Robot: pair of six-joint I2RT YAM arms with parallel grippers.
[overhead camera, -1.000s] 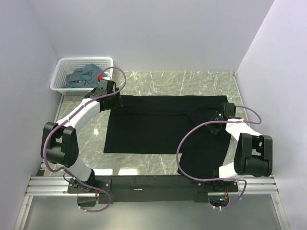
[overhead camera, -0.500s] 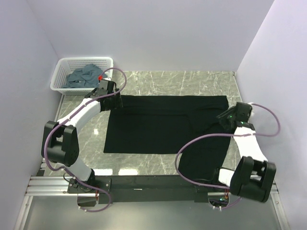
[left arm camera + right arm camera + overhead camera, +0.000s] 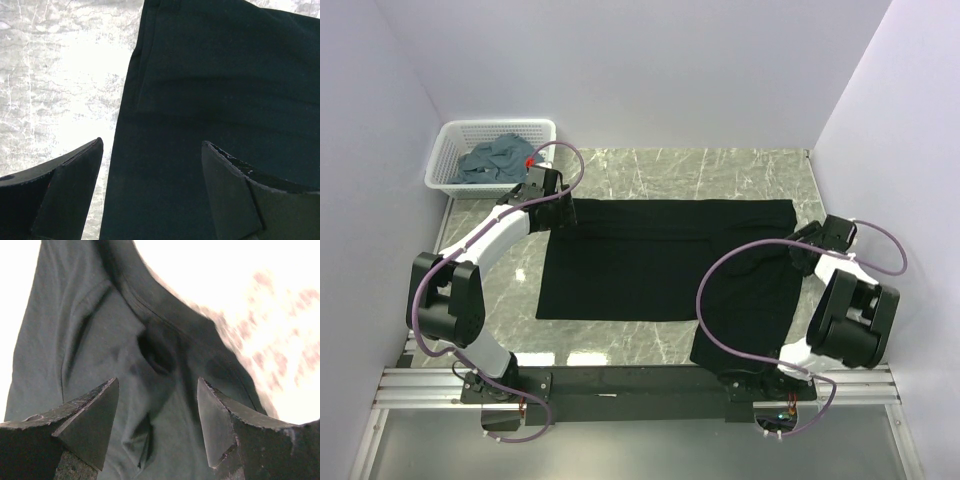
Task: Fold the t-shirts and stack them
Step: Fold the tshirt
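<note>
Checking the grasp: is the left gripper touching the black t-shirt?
Cannot tell: left wrist view shows the left gripper straddling the black t-shirt edge; depth unclear.

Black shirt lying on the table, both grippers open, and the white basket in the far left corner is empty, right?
Not empty: the top external view shows blue-grey cloth bunched in the basket. The black shirt lies on the table, and the left gripper and right gripper are open.
</note>
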